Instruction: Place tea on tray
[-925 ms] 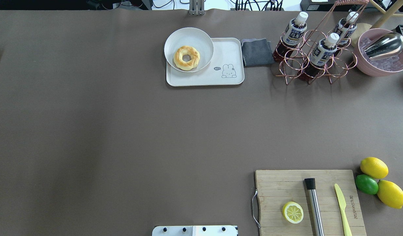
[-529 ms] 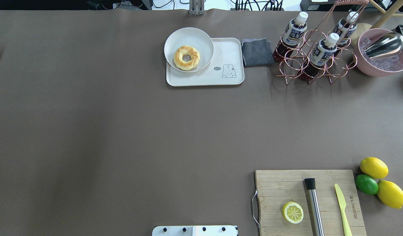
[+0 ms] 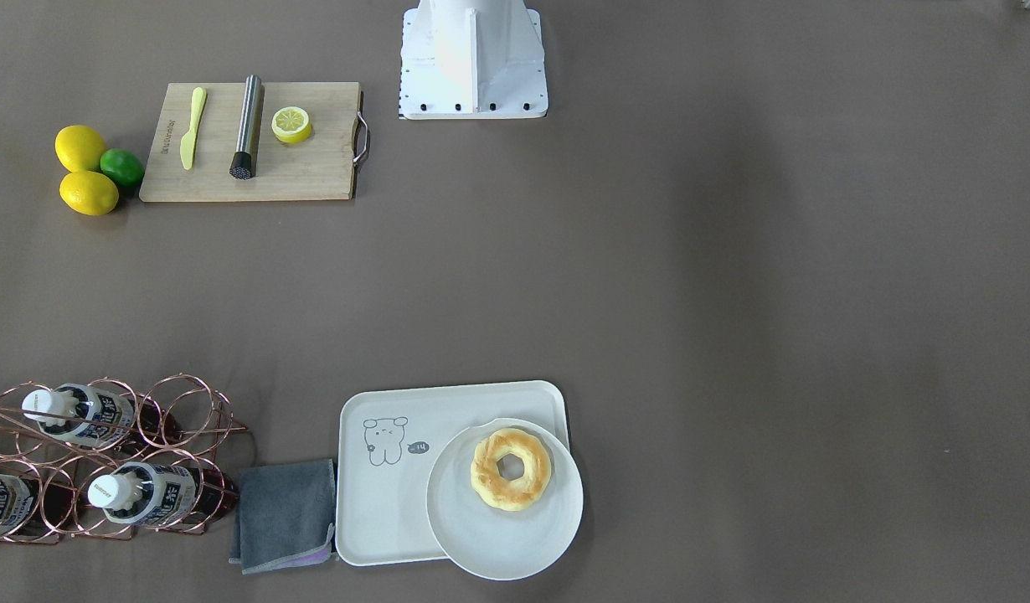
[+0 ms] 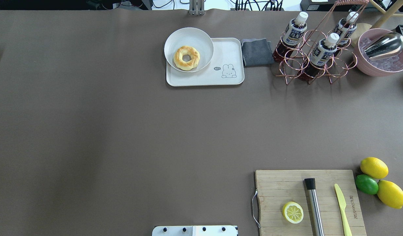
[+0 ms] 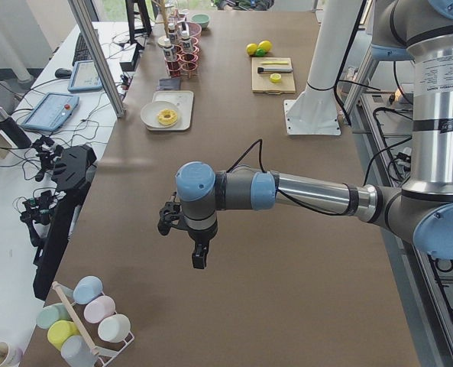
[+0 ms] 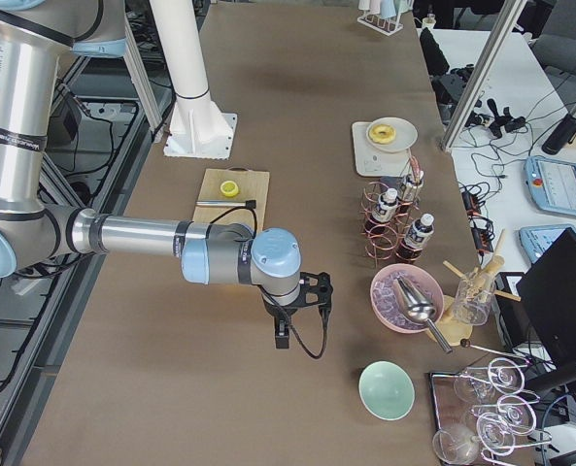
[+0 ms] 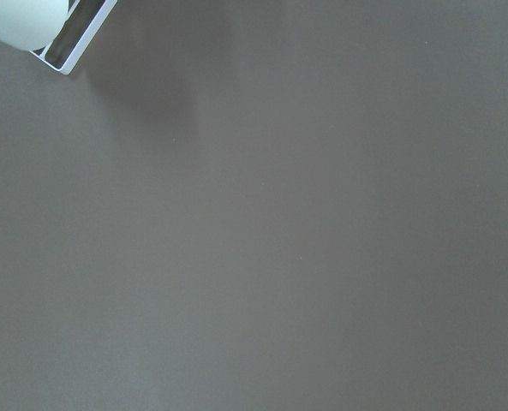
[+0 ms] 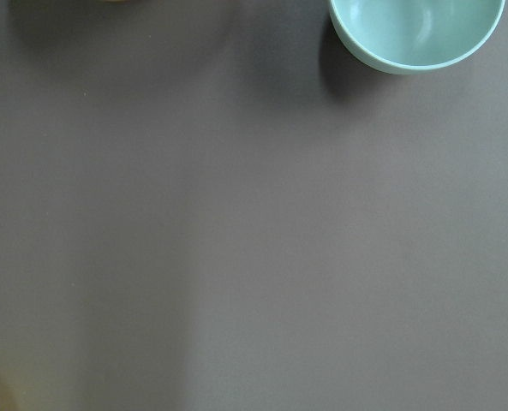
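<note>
Looking down from behind the robot, with twelve o'clock at the table's far edge, the tray [image 4: 204, 80] lay at twelve o'clock on the brown table [image 4: 123, 131]. A round white plate [image 4: 188, 34] with a doughnut [image 4: 186, 58] sat on the tray's ten o'clock corner and overhung its rim. The tray's right half was bare apart from a small cartoon drawing [image 4: 229, 71] near its four o'clock corner.

A folded grey cloth [image 4: 256, 51] lay just beside the tray at its three o'clock side. Beyond the cloth, at about one o'clock on the table, three tea bottles [image 4: 322, 49] stood in a copper wire rack [image 4: 288, 73], none of them on the tray. A pink bowl [image 4: 383, 71] holding ice and a metal scoop [image 4: 385, 45] sat just to the rack's three o'clock.

At five o'clock lay a wooden board [image 4: 277, 186] with a lemon half [image 4: 293, 212], a steel muddler [image 4: 314, 206] and a yellow knife [image 4: 342, 208].

Neither arm was near the bottles. The left gripper [image 5: 199, 260] hung pointing down over bare table at the nine o'clock end. The right gripper [image 6: 282, 340] hung likewise at the three o'clock end, near a mint bowl [image 6: 385, 388]. Each showed only in a side view, so I could not tell whether its fingers were apart or together.
</note>
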`<action>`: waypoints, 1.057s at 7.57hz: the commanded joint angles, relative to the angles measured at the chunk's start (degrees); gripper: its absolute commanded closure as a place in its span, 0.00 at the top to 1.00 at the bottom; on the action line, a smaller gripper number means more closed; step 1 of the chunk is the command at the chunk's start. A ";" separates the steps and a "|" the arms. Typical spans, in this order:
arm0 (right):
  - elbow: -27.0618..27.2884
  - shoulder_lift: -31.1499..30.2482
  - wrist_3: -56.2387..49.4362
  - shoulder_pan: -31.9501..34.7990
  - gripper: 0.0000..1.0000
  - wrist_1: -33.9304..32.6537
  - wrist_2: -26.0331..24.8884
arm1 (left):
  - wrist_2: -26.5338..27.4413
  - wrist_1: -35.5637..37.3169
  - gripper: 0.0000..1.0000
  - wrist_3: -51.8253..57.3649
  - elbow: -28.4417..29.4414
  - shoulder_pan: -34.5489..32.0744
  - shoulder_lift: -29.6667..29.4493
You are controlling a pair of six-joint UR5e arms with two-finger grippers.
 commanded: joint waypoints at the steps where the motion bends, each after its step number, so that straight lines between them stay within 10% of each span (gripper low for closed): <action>1: -0.08 -0.57 0.00 0.01 1.00 -0.08 0.75 | -0.07 0.00 0.98 -0.36 -0.77 -0.05 -0.55; 8: 1.40 0.22 -0.79 0.01 1.00 0.71 5.42 | -8.30 -5.01 0.98 -0.10 0.99 0.13 -2.58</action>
